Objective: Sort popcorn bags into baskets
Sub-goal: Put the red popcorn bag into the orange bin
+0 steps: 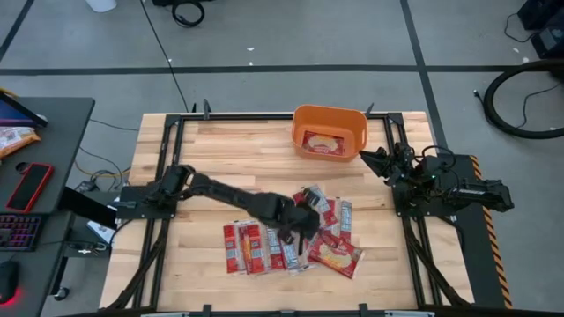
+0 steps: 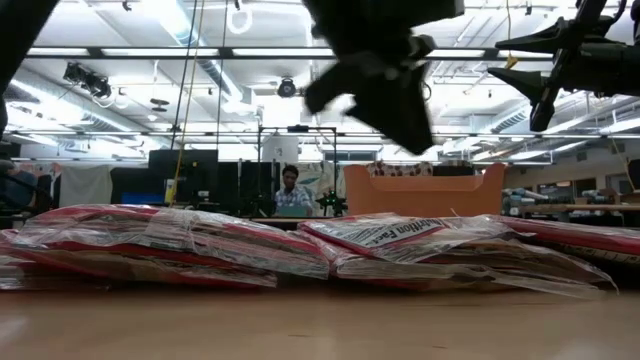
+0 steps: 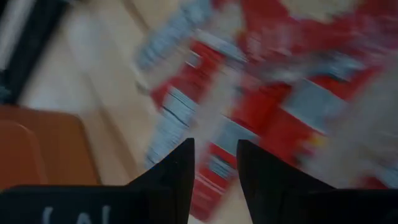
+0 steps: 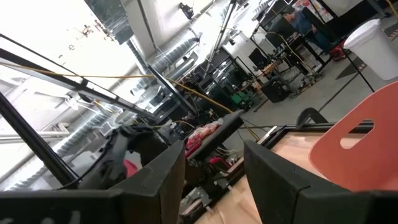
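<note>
Several red popcorn bags lie in an overlapping pile on the near middle of the wooden table; the low view shows them flat. One more bag lies inside the orange basket at the far edge. My left gripper hovers open above the pile, clear of it in the low view. The left wrist view, blurred, shows red bags past the parted fingers. My right gripper waits open in the air beside the basket's right end.
A dark desk left of the table carries a red phone, a keyboard and an orange-and-white snack packet. Bare wood lies between the pile and the basket. A person sits far behind the table.
</note>
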`<state>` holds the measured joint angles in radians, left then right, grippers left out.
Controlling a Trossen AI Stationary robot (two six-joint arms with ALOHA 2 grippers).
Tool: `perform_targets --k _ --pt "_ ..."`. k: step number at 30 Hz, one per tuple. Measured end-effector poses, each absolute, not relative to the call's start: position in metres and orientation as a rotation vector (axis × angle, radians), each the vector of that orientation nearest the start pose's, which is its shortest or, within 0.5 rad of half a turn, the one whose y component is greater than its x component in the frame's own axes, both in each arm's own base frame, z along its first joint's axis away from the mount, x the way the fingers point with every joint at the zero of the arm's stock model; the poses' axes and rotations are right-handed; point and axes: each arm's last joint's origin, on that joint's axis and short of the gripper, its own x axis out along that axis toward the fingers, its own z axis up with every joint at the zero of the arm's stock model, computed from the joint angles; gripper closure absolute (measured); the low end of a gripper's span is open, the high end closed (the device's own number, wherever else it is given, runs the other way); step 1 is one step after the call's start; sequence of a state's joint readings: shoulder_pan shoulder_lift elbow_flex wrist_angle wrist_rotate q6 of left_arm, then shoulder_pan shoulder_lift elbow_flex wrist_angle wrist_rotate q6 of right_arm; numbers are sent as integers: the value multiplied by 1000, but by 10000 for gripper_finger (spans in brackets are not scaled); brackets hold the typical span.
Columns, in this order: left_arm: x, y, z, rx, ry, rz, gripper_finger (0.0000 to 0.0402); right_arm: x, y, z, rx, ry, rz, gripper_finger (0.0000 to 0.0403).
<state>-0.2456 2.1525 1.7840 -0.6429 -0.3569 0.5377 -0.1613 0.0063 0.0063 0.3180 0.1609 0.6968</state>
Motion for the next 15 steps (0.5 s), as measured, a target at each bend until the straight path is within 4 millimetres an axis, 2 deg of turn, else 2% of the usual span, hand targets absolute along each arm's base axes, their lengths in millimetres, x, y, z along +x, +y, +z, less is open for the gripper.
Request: perform_targets --k 5,15 --pt "433 -130 204 721 1119 -166 278 90 -19 195 685 -420 -195 233" --pt "382 -163 196 448 1485 -70 278 91 -19 195 685 -419 -195 233"
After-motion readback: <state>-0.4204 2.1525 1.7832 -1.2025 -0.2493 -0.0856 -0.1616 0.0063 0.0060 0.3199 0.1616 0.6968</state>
